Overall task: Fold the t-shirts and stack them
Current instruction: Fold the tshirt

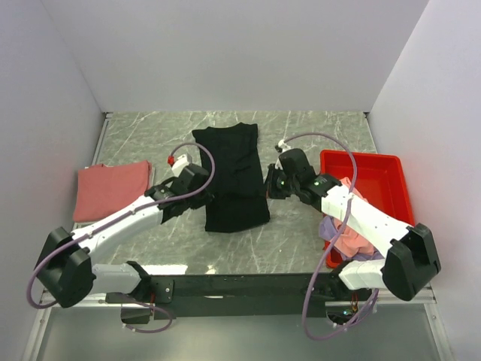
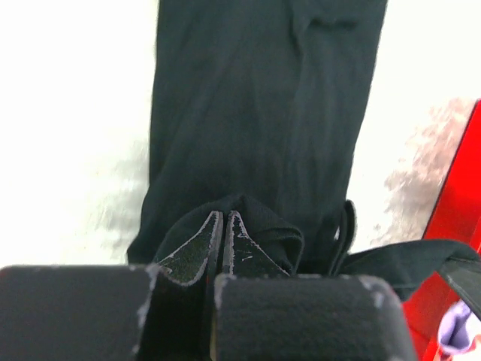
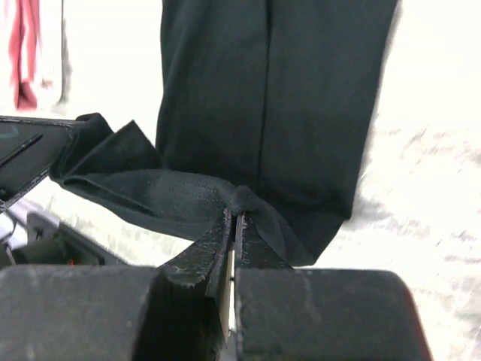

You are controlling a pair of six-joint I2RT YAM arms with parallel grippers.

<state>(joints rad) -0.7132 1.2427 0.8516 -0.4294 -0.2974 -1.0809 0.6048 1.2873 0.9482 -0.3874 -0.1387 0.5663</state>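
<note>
The black t-shirt (image 1: 233, 173) lies as a long folded strip in the middle of the marble table. My left gripper (image 1: 203, 189) is at its left edge, my right gripper (image 1: 268, 183) at its right edge. In the left wrist view the gripper (image 2: 224, 216) is shut on a bunched edge of the black t-shirt (image 2: 255, 98). In the right wrist view the gripper (image 3: 234, 214) is shut on a raised fold of the black t-shirt (image 3: 263, 83). A folded salmon-red t-shirt (image 1: 111, 188) lies at the left. Pink (image 1: 352, 242) and lavender (image 1: 329, 226) t-shirts lie crumpled at the bin's near end.
A red plastic bin (image 1: 372, 171) stands at the right, close behind my right arm; its wall shows in the left wrist view (image 2: 458, 180). White walls enclose the table (image 1: 316, 241) on three sides.
</note>
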